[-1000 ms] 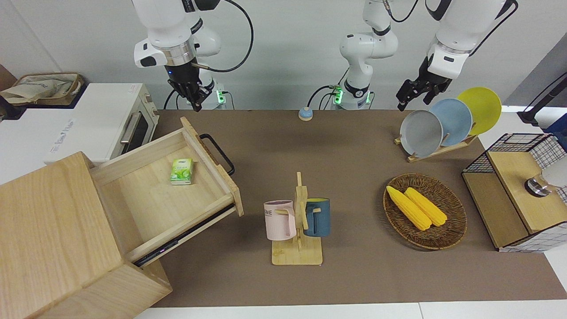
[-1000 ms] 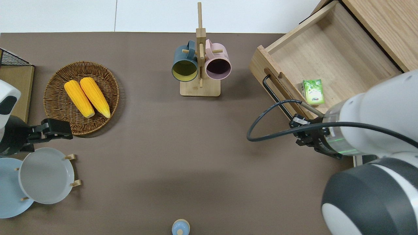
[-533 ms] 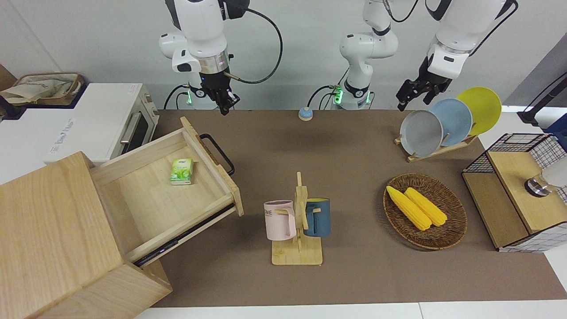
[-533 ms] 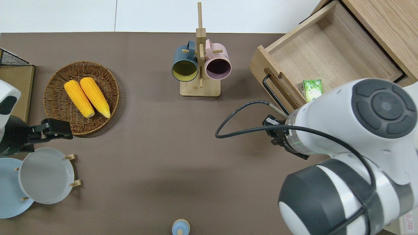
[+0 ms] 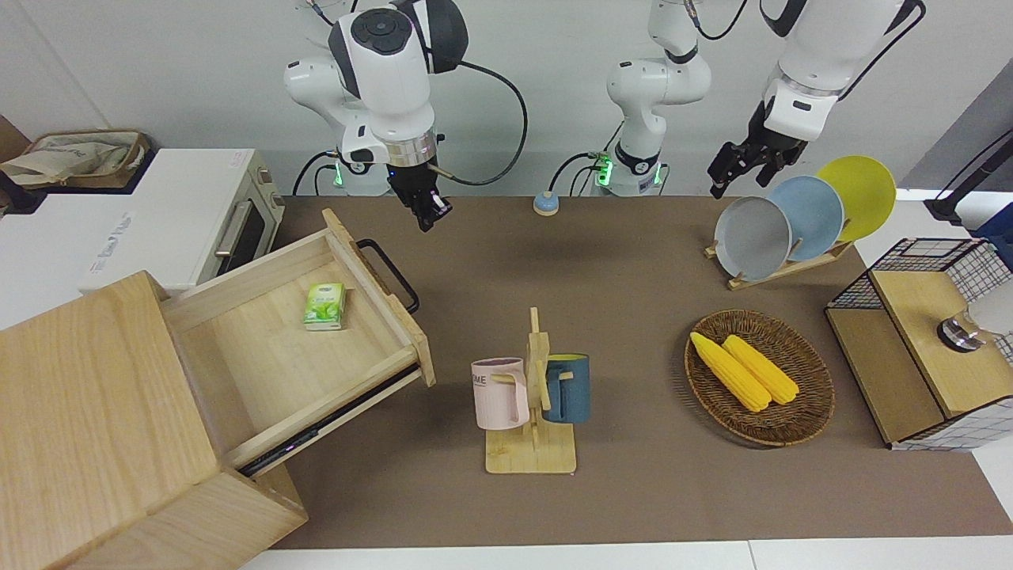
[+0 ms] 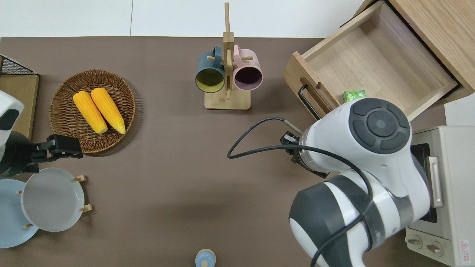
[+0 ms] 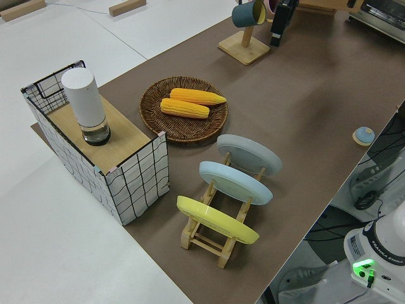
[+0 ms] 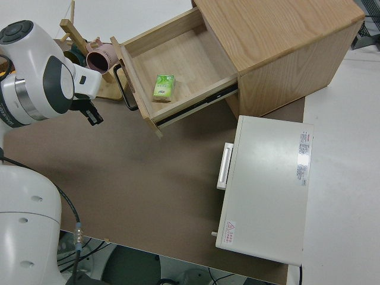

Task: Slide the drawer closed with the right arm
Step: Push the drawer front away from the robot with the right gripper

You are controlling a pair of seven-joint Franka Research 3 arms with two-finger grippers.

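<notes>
The drawer (image 5: 269, 340) stands pulled far out of the light-wood cabinet (image 5: 87, 412), with its black bar handle (image 5: 388, 273) facing the table's middle. A green packet (image 5: 324, 306) lies inside it. In the overhead view the drawer (image 6: 374, 63) and handle (image 6: 305, 102) sit just past my right arm's wrist. My right gripper (image 5: 431, 218) hangs over bare brown table a little nearer to the robots than the handle, touching nothing. From overhead the right gripper (image 6: 288, 138) is mostly hidden under the arm. My left gripper (image 5: 740, 178) is parked and open.
A white toaster oven (image 5: 198, 214) stands beside the cabinet, nearer to the robots. A mug rack (image 5: 530, 396) with two mugs stands mid-table. A wicker basket (image 5: 807, 412) of corn, a plate rack (image 5: 752, 277) and a wire-and-wood box (image 5: 926, 340) fill the left arm's end.
My right arm has swung away from the drawer's near corner toward the table's middle and come lower. The drawer, the packet and the left arm have not moved.
</notes>
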